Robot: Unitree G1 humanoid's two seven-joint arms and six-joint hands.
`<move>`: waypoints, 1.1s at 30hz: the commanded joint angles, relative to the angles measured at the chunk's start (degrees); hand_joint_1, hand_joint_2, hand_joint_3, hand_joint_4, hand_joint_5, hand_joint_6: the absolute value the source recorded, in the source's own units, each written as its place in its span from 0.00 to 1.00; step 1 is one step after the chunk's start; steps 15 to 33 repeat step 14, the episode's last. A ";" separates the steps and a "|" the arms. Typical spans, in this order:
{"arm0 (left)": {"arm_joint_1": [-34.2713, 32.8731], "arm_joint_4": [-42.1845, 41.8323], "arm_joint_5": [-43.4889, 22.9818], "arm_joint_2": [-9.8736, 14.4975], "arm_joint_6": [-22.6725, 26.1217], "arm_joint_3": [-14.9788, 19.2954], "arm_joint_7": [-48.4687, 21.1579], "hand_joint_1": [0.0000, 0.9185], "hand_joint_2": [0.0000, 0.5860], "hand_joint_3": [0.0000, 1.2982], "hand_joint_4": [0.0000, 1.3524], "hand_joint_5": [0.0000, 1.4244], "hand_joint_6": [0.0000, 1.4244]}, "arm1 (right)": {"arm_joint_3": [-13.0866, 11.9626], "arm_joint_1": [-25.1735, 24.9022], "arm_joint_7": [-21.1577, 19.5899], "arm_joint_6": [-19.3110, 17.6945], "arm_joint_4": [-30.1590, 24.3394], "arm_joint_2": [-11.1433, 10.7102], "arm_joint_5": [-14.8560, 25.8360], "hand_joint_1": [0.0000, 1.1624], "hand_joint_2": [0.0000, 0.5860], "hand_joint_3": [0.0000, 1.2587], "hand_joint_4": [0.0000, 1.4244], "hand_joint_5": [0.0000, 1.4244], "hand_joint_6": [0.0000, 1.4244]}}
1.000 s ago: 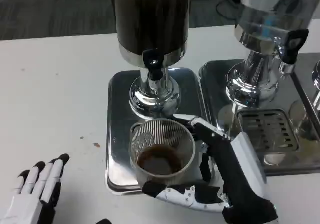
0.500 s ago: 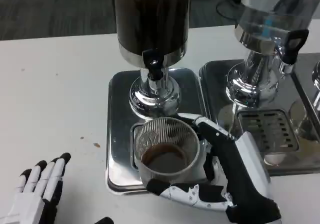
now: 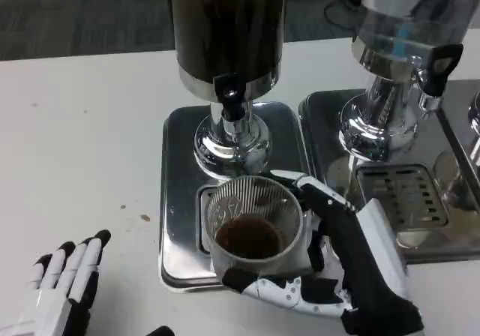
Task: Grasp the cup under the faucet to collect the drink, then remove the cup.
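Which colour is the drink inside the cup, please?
Dark brown; the drink shows best in the head view, inside the ribbed clear cup.

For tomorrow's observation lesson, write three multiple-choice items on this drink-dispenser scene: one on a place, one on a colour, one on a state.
1. Where is the ribbed clear plastic cup?
A. in the air above the steel drip tray of the dark dispenser
B. on the bare white table
C. under the right-hand dispenser

2. What colour is the drink in the cup?
A. clear
B. dark brown
C. orange

3. What is the right hand doing?
A. lying flat on the table
B. pressing the faucet
C. gripping the cup

Answers: 1 A, the cup sits over that tray below the black faucet. 2 B, brown liquid shows at its bottom. 3 C, its fingers wrap the cup's sides, while the left hand rests open.
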 commanded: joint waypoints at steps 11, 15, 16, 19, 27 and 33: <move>0.56 -0.80 0.50 -0.82 1.31 -0.40 0.77 0.00 0.11 0.00 0.00 0.00 0.00 | -0.85 -0.96 -0.61 -2.15 -0.97 0.80 0.91 0.85 0.23 0.39 0.43 0.62 0.93; 0.52 -0.98 0.40 -0.95 1.41 -0.34 0.81 0.00 0.11 0.00 0.00 0.00 0.00 | -1.01 -0.86 -0.55 -1.97 -0.90 0.91 1.25 0.85 0.22 0.39 0.43 0.62 0.93; 0.52 -0.98 0.40 -0.95 1.41 -0.34 0.81 0.00 0.11 0.00 0.00 0.00 0.00 | -1.01 -0.86 -0.55 -1.97 -0.90 0.91 1.25 0.85 0.22 0.39 0.43 0.62 0.93; 0.52 -0.98 0.40 -0.95 1.41 -0.34 0.81 0.00 0.11 0.00 0.00 0.00 0.00 | -1.01 -0.86 -0.55 -1.97 -0.90 0.91 1.25 0.85 0.22 0.39 0.43 0.62 0.93; 0.52 -0.98 0.40 -0.95 1.41 -0.34 0.81 0.00 0.11 0.00 0.00 0.00 0.00 | -1.01 -0.86 -0.55 -1.97 -0.90 0.91 1.25 0.85 0.22 0.39 0.43 0.62 0.93; 0.52 -0.98 0.40 -0.95 1.41 -0.34 0.81 0.00 0.11 0.00 0.00 0.00 0.00 | -1.01 -0.86 -0.55 -1.97 -0.90 0.91 1.25 0.85 0.22 0.39 0.43 0.62 0.93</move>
